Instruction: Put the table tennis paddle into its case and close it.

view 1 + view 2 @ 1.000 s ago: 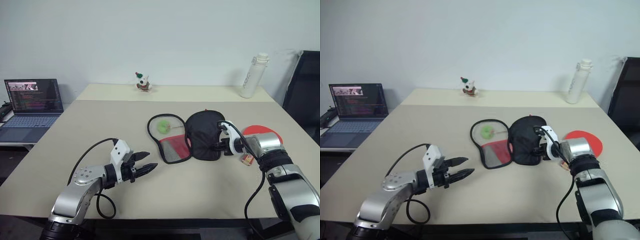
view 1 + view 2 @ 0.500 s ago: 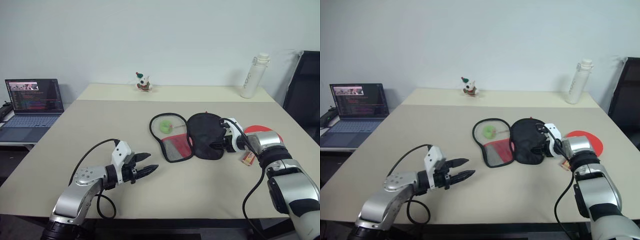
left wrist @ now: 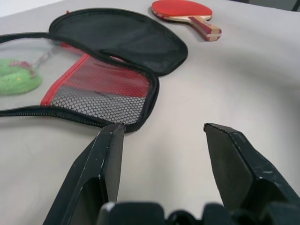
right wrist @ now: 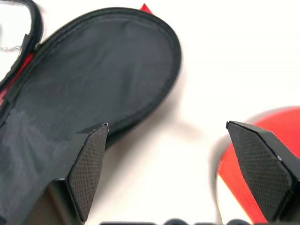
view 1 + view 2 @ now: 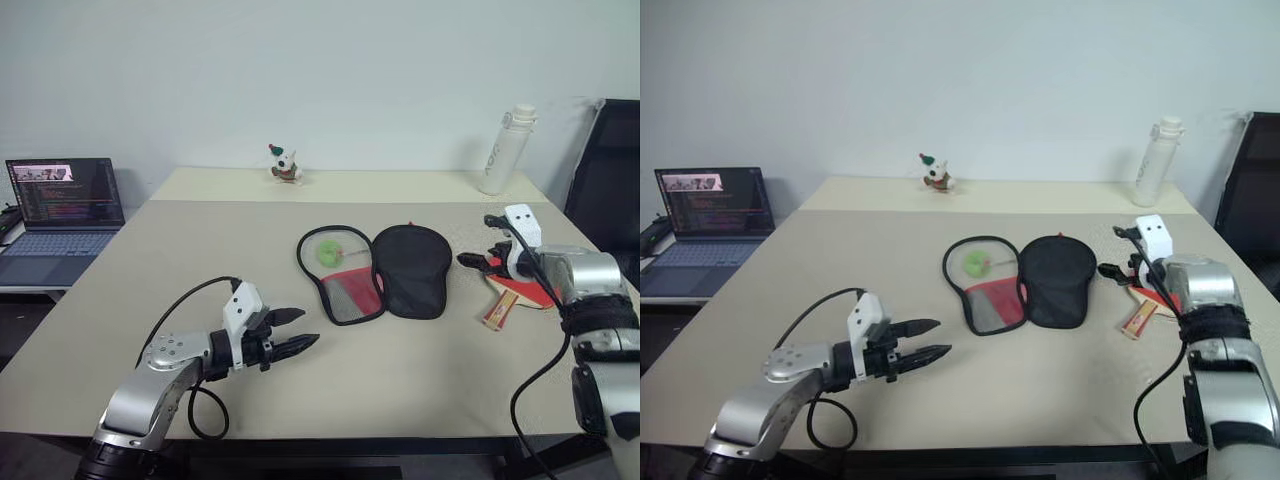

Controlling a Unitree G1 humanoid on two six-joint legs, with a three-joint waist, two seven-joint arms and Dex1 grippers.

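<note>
The beige surface [image 5: 300,400] carries everything here, a second, paler one butted against its far edge. At the left, on a lower desk, an open laptop [image 5: 62,218] shows lines of code too small to read. A black chair [image 5: 610,170] stands at the far right.

The case [image 5: 375,270] lies unzipped and spread flat in the middle of the surface: the black-lined half [image 5: 412,268] on the right, the mesh half [image 5: 340,272] on the left with a red panel and a green item [image 5: 327,254] showing through the netting. No logo or lettering on it can be made out.

A white bottle [image 5: 505,150] stands upright at the far right corner; grey lettering runs up its side, but it is illegible.

The table tennis paddle [image 5: 1152,305] lies flat just right of the case, apart from it, red face away from the robot and striped wooden handle [image 5: 1138,318] pointing toward the near edge.

The right gripper [image 5: 478,262] hangs above the gap between case and paddle, jaws spread wide and empty. The left gripper [image 5: 297,333] hovers low over the near left part of the surface, well short of the case, jaws parted with nothing between them.

A small toy figure [image 5: 284,165] with a red-and-green hat sits at the far edge.
</note>
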